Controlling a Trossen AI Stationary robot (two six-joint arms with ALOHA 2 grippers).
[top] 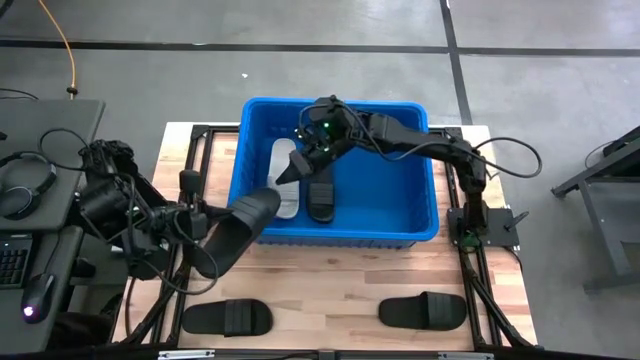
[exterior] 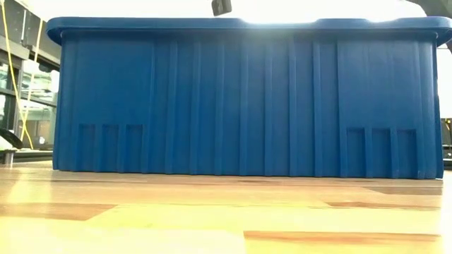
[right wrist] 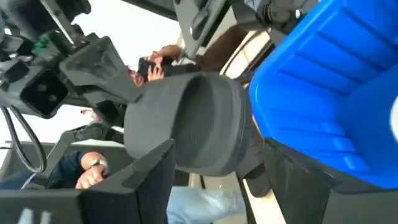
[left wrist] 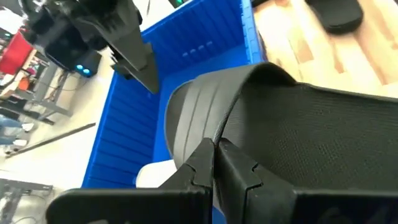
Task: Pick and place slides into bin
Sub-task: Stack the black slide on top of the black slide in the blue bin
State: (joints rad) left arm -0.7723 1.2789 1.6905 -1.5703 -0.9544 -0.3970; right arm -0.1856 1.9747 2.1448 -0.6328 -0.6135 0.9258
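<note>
The left gripper (top: 200, 222), clamped on a black slide (top: 235, 232), should hold it out for the right gripper to take, then let go; the right gripper (top: 297, 163) is part open, high above the blue bin.

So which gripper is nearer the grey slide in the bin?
Right. The right gripper hovers open high above the bin; the left gripper is outside the bin, holding a black slide.

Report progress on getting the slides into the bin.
Done: a light slide and a black slide lie in the blue bin, under the open right gripper. In hand: the left gripper holds a black slide at the bin's rim. Left: two black slides on the table.
</note>
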